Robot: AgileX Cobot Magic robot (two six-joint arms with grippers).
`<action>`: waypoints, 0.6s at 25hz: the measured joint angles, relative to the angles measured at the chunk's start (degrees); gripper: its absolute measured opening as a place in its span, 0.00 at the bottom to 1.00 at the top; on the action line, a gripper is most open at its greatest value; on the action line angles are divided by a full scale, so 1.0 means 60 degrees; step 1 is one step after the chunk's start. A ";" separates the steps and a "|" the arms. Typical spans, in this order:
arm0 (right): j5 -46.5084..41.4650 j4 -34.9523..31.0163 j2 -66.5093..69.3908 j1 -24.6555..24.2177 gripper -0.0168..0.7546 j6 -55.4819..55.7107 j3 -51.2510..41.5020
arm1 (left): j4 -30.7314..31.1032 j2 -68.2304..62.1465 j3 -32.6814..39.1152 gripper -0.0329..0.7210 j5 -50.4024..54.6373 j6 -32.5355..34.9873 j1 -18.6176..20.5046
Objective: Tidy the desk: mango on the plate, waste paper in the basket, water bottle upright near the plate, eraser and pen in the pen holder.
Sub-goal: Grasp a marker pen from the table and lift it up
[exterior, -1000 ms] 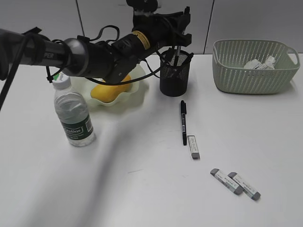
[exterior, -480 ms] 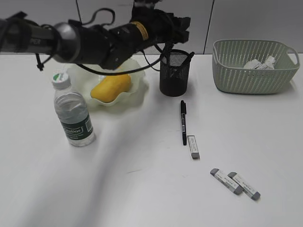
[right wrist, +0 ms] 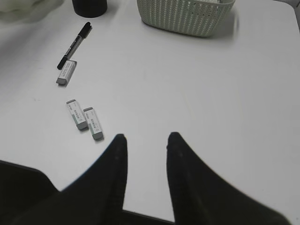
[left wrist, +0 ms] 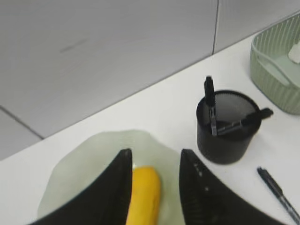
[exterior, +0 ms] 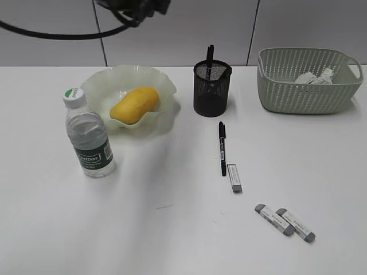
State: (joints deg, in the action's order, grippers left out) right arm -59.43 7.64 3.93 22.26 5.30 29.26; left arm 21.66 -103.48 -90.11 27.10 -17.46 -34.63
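The yellow mango lies in the pale green plate. To its left the water bottle stands upright. The black pen holder has pens sticking out of it. One pen lies on the desk with an eraser at its tip and two more erasers nearer the front. Waste paper sits in the basket. My left gripper hangs open and empty high over the mango. My right gripper is open above bare desk.
Only a piece of the left arm shows at the top edge of the exterior view. In the right wrist view the pen and the erasers lie to the left of the gripper, and the basket is far ahead.
The left gripper was over the pen holder, opened, then rose up and left out of the exterior view. A pen now stands in the holder. The right gripper has not moved.
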 joint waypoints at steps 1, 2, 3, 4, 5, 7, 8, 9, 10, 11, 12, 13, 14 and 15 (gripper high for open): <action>0.0000 0.0000 0.0000 0.0000 0.34 0.0000 0.0000 | 0.0000 0.0531 0.0446 0.38 0.0273 0.0014 0.0000; 0.0000 0.0000 0.0000 0.0000 0.34 0.0000 0.0000 | -0.0012 0.1000 0.0954 0.38 0.0517 0.0024 0.0000; 0.0000 0.0000 0.0000 0.0000 0.34 0.0000 0.0000 | -0.0039 0.1607 0.1420 0.38 0.0729 0.0044 0.0000; 0.0000 0.0000 0.0000 0.0000 0.34 0.0000 0.0000 | -0.0098 0.2252 0.2026 0.38 0.0986 0.0044 0.0000; 0.0000 0.0000 0.0000 0.0000 0.34 0.0000 0.0000 | -0.0220 0.2938 0.2672 0.38 0.1278 0.0044 0.0000; 0.0000 0.0000 0.0000 0.0000 0.34 0.0000 0.0000 | -0.0641 0.4307 0.3947 0.38 0.1782 0.0044 0.0000; 0.0000 0.0000 0.0000 0.0000 0.34 0.0000 0.0000 | -0.0912 0.5099 0.4676 0.38 0.2015 0.0051 0.0000; 0.0000 0.0000 0.0000 0.0000 0.34 0.0000 0.0000 | -0.1149 0.5914 0.5416 0.39 0.2250 0.0051 0.0000; 0.0000 0.0000 0.0000 0.0000 0.34 0.0000 0.0000 | -0.1315 0.6607 0.6157 0.39 0.2471 0.0051 0.0000; 0.0000 0.0000 0.0000 0.0000 0.34 0.0000 0.0000 | -0.1449 0.7455 0.6759 0.39 0.2754 0.0051 0.0000; 0.0000 0.0000 0.0000 0.0000 0.34 0.0000 0.0000 | -0.1537 0.8319 0.7435 0.40 0.3060 0.0051 0.0000; 0.0000 0.0000 0.0000 0.0000 0.34 0.0000 0.0000 | -0.1594 0.9088 0.8037 0.41 0.3361 0.0051 0.0000; 0.0000 0.0000 0.0000 0.0000 0.34 0.0000 0.0000 | -0.1618 1.0191 0.8460 0.42 0.3646 0.0051 0.0000; 0.0000 0.0009 0.0000 0.0000 0.34 0.0000 0.0000 | -0.1658 1.1072 0.8844 0.45 0.3969 0.0051 0.0000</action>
State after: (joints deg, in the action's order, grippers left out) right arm -59.43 7.69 3.93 22.26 5.30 29.26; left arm 11.71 -37.05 -37.05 50.92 -17.15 -34.63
